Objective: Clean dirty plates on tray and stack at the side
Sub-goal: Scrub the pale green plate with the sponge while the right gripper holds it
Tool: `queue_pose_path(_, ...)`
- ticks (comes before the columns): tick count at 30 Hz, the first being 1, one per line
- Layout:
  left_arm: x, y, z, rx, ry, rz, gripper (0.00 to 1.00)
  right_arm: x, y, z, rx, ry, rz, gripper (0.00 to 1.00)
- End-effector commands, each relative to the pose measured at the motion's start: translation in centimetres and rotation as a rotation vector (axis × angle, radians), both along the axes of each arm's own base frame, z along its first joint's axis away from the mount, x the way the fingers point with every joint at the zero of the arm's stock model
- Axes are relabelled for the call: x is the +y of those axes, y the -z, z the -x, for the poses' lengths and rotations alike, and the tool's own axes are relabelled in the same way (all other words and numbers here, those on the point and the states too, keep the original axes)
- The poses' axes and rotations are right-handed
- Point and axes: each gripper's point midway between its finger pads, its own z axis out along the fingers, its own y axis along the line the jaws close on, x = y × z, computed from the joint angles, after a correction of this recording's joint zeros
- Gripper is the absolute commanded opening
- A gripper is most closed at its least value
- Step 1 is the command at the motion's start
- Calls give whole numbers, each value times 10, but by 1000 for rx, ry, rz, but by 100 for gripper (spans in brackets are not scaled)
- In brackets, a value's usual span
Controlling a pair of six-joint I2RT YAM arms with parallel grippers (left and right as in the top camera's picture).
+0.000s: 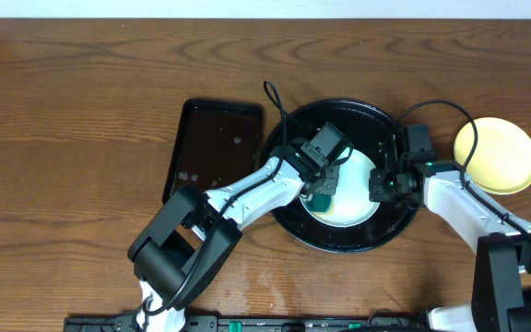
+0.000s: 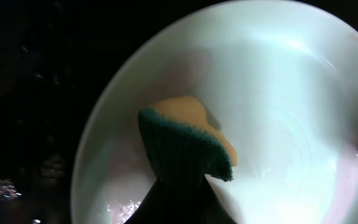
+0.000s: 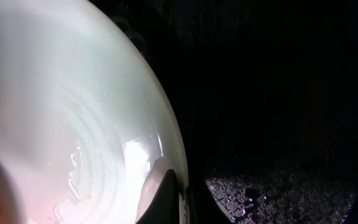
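A pale mint-white plate [image 1: 356, 192] lies in the round black tray [image 1: 339, 235]. My left gripper [image 1: 322, 194] is shut on a green and yellow sponge [image 2: 188, 144] that presses on the plate [image 2: 278, 118]. My right gripper [image 1: 383, 183] is shut on the plate's right rim [image 3: 166, 134], one finger on top and one under it. A pale yellow plate [image 1: 496, 155] sits on the table to the right of the tray. The third plate is not in view.
A smaller rectangular dark tray [image 1: 212, 148] lies left of the round tray, wet in spots. The round tray's floor [image 3: 278, 186] carries water droplets. Cables loop over the tray's far rim.
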Motion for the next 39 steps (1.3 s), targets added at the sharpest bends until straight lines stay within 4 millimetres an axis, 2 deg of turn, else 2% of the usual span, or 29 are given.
queue_pose_path(1, 33, 29, -14, -43, -57, -155, 7, 0, 21, 18, 81, -25, 15, 1)
queue_pose_path(3, 16, 27, -10, -2, -80, -59, 8, 0, 21, 18, 83, -24, 15, 1)
queue_pose_path(8, -50, 8, 12, 145, -46, 271, 8, 0, 21, 20, 89, -24, 16, 1)
queue_pose_path(11, -66, 3, 21, 141, -17, 303, 8, 0, 21, 20, 91, -24, 16, 1)
queue_pose_path(14, -68, 8, 27, 130, 23, 278, 8, 0, 22, 22, 98, -24, 17, 1)
queue_pose_path(16, -53, 17, 23, 108, -16, 202, 8, 0, 22, 22, 99, -24, 17, 1)
queue_pose_path(18, -26, 26, 12, 64, -79, 86, 8, 0, 22, 23, 101, -24, 18, 1)
queue_pose_path(21, 15, 33, -4, -8, -79, -89, 8, -1, 22, 23, 103, -24, 18, 1)
queue_pose_path(26, 91, 30, -27, -130, -117, -427, 8, -1, 22, 23, 103, -24, 18, 1)
queue_pose_path(29, 113, 24, -32, -170, -88, -554, 8, -1, 22, 23, 102, -24, 18, 1)
queue_pose_path(32, 118, 22, -32, -174, -50, -597, 8, -1, 22, 23, 102, -24, 18, 1)
queue_pose_path(34, 113, 25, -29, -159, -37, -576, 8, -1, 22, 23, 102, -24, 18, 1)
queue_pose_path(36, 97, 31, -21, -111, -8, -493, 8, -1, 22, 23, 102, -24, 18, 1)
queue_pose_path(39, 56, 40, -3, 9, 17, -263, 8, -1, 22, 23, 102, -24, 18, 1)
